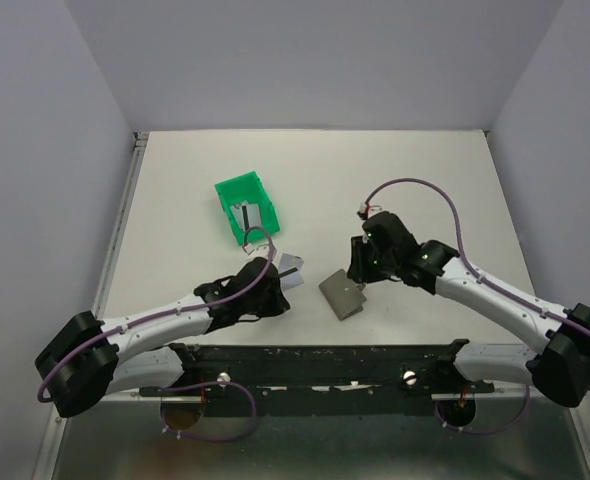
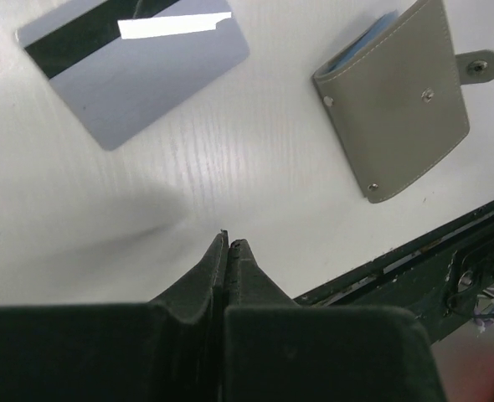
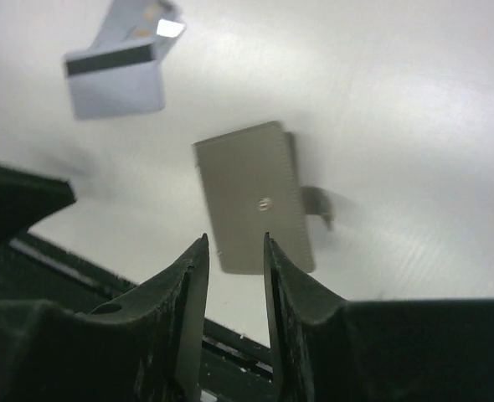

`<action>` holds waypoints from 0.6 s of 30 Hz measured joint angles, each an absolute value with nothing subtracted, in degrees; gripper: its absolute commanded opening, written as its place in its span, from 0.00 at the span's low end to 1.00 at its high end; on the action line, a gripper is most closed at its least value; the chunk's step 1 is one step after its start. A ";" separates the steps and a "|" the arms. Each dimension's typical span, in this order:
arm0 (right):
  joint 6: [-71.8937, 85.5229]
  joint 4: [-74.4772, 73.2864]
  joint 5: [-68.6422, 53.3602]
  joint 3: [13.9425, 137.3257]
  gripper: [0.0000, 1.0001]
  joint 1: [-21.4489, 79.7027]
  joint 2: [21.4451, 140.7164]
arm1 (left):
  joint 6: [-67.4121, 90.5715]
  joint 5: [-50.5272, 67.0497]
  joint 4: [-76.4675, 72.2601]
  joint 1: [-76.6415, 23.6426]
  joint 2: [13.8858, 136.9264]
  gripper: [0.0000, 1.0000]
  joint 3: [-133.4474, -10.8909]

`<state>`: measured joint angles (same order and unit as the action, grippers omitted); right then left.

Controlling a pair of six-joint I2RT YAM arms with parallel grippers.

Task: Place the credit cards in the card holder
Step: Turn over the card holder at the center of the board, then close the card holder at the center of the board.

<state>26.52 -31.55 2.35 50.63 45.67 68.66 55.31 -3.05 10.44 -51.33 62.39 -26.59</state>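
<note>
**Card holder closed on the worktop, silver card loose beside it**

Your left end effector [image 2: 228, 244] has its fingers pressed together with nothing between them. It sits low over the worktop [image 1: 425, 180], and the silver credit card [image 2: 134, 71] lies flat just ahead of it, dark stripe up. A second card looks to overlap its far corner, though you cannot be sure from these views.

Your right end effector [image 3: 234, 243] has its fingers spread and grips nothing. It hangs above the card holder [image 3: 251, 197], which shows through the gap between them.

The card holder lies folded shut between the two end effectors, near the front rail. Its snap tab [image 2: 477, 67] sticks out unfastened, and a light blue lining shows at one edge.

The green bin [image 1: 247, 208] stands further back, and something pale with a dark stripe is inside it.
</note>
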 measured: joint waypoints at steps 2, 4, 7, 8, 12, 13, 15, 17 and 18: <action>28.27 -32.86 4.47 50.63 0.34 41.39 69.21 | 54.46 -3.03 10.33 -51.33 64.14 0.00 -28.29; 29.61 -34.26 5.91 50.63 0.32 37.50 70.28 | 53.71 -2.98 9.98 -51.33 65.49 0.00 -30.26; 30.63 -35.88 8.38 50.65 0.30 34.28 72.86 | 52.71 -2.90 9.02 -51.33 66.39 0.00 -32.03; 30.72 -36.47 9.06 50.76 0.30 33.98 74.00 | 52.29 -2.76 8.69 -51.33 66.85 0.00 -32.60; 30.61 -37.47 10.68 51.62 0.38 33.91 78.56 | 51.46 -2.04 7.90 -51.33 68.66 0.00 -33.87; 30.50 -37.47 10.63 51.57 0.42 33.91 79.09 | 51.35 -1.85 7.73 -51.33 68.93 0.00 -33.95; 30.35 -36.91 10.20 51.07 0.46 33.91 78.85 | 50.85 -1.41 7.11 -51.33 69.30 0.00 -34.09; 30.15 -35.70 9.39 49.89 0.47 33.91 77.43 | 50.30 -0.78 6.66 -51.33 70.08 0.00 -34.63; 30.06 -35.22 9.06 49.23 0.47 33.91 76.60 | 49.93 -0.38 6.48 -51.33 70.87 0.00 -35.33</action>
